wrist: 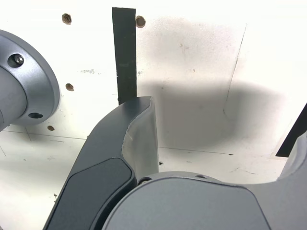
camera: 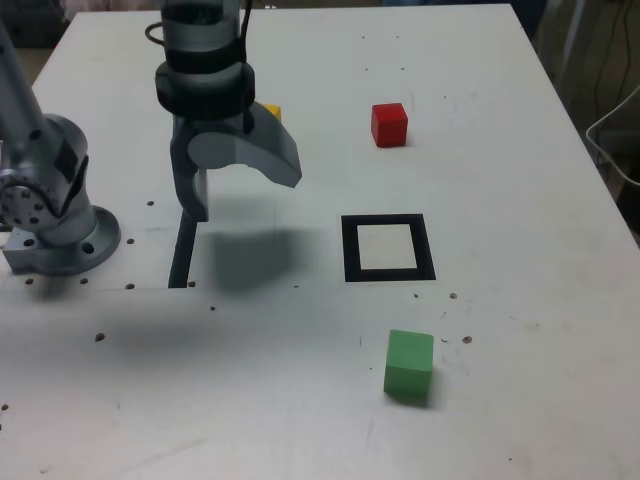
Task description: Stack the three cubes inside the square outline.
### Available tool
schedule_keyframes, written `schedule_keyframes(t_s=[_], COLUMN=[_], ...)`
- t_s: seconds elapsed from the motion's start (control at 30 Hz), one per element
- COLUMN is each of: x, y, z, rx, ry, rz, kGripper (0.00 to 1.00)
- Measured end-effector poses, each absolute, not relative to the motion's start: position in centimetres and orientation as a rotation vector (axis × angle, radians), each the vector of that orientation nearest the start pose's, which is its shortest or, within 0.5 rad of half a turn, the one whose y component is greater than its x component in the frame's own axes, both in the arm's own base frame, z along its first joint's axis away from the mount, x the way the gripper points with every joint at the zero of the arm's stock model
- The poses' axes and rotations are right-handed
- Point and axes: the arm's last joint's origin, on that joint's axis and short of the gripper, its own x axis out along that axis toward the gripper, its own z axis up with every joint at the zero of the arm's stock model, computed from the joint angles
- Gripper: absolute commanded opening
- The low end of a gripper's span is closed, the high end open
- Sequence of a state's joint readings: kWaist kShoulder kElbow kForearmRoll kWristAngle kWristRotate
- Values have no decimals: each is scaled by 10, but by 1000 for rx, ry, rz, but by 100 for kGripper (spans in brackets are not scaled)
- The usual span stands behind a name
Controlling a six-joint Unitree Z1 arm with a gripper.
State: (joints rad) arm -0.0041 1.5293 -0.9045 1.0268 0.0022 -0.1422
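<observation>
One claw (camera: 245, 190) hangs above the tabletop (camera: 540, 300), its two jaws spread wide and gripping nothing. In the exterior view, one yellow cube (camera: 273, 111) sits behind it, mostly hidden. One black strip (camera: 184, 250) lies near the claw, between it and one round arm base (camera: 65, 245) at the exterior view's left. Toward the exterior view's right is one square outline (camera: 428, 248), black around a white centre, holding no cube. One red cube (camera: 389, 125) rests beyond it and one green cube (camera: 408, 364) on its nearer side: three cubes in all, each apart from the others.
</observation>
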Motion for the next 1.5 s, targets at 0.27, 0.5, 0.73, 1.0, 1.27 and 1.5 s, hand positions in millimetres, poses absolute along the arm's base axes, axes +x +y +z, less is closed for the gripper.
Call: schedule_keyframes(t_s=[0.27,0.5,0.73,1.0,1.27,1.5], x=[185,185,185,210,221,229], y=[-1,-1,-2,2,22,36], z=[252,252,252,259,279,277], rx=[-104,-106,-120,-54,-38,-29], ry=[1656,1656,1655,1463,1403,1502], rz=[111,110,97,135,163,223], kGripper=[99,99,99,100,100,100])
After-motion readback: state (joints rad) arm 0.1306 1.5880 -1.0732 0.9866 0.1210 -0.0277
